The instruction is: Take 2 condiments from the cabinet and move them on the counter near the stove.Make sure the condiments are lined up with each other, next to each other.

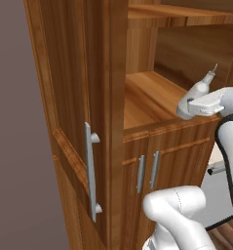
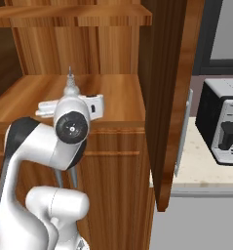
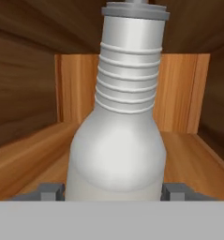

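Wood-grain cabinet [image 1: 108,122], door swung open, bar handle [image 1: 91,171] nearest. Hand [image 3: 111,192] reaches onto the middle shelf [image 2: 115,97], fingers [image 3: 50,191] partly spread, flanking and touching the tilted whitish bottle [image 3: 118,140], nozzle up. Toaster [image 2: 224,122] on table [image 2: 198,166], far right.

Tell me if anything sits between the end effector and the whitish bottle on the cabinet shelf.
Nothing visible does. In the hand view the whitish bottle is directly between the two fingertips of the end effector, tilted at the front of the cabinet shelf, with no other item around it.
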Motion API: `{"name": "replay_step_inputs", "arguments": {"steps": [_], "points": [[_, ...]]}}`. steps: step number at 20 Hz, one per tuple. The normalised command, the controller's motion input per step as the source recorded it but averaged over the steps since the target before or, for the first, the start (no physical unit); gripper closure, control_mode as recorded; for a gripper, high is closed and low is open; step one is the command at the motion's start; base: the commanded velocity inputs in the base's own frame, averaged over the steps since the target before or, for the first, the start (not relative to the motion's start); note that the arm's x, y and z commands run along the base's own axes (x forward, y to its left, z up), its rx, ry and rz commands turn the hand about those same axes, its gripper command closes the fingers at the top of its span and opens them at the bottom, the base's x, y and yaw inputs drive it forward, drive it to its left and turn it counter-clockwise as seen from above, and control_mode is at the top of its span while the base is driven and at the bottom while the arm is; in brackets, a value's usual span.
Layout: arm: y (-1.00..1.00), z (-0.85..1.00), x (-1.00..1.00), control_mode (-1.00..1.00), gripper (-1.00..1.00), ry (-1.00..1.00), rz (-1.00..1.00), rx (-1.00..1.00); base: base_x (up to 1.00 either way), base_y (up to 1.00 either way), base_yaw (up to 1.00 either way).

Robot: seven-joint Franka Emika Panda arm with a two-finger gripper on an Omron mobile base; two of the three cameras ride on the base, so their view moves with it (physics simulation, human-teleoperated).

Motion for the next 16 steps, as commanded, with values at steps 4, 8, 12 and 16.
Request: {"name": "replay_step_inputs", "arguments": {"steps": [4, 8, 12, 16], "points": [[0.04, 0.33, -0.58, -1.0, 1.0, -0.01, 0.0, -0.02, 0.0, 0.0, 0.0], [0.07, 0.22, -0.46, -1.0, 1.0, 0.0, 0.0, -0.07, 0.0, 0.0, 0.0], [0.08, 0.09, -0.43, -1.0, 1.0, 0.01, 0.0, -0.09, 0.0, 0.0, 0.0], [0.1, 0.0, -0.34, -1.0, 1.0, 0.01, 0.0, -0.1, 0.0, 0.0, 0.0]]}}
